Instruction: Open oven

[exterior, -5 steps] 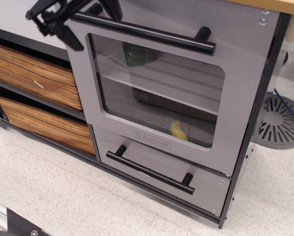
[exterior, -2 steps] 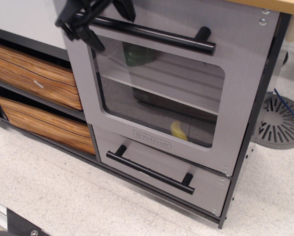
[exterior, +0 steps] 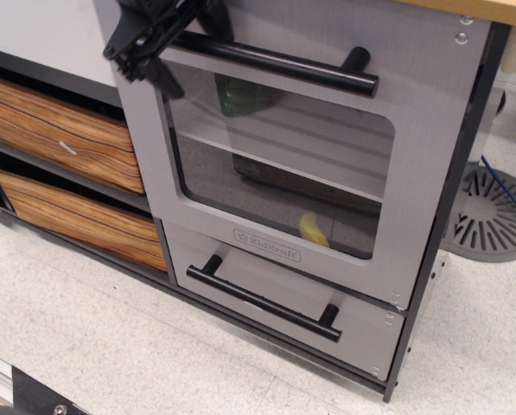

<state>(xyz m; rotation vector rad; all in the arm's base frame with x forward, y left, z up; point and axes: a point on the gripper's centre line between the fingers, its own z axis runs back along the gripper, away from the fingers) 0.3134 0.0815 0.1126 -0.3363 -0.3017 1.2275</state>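
The grey toy oven (exterior: pixel 145 181) fills the middle of the view. Its door has a rounded clear window (exterior: pixel 275 160), a KidKraft logo (exterior: pixel 267 245) and a long black bar handle (exterior: pixel 283 63) across the top. The door sits flush in its frame. My black gripper (exterior: pixel 191 47) is at the handle's left end. One finger (exterior: pixel 164 78) is below the bar and the other (exterior: pixel 216 19) above it, with the bar between them. The jaws look open, not clamped on the bar.
A smaller grey drawer (exterior: pixel 240 272) with a black handle (exterior: pixel 266 298) sits under the oven door. Two wood-grain drawers (exterior: pixel 59 130) are at the left. A green item (exterior: pixel 240 95) and a yellow item (exterior: pixel 314 229) show behind the window. A grey slotted disc (exterior: pixel 495 212) lies on the floor at the right.
My gripper has moved right from beside the door's upper left corner onto the handle's left end. The door has not moved.
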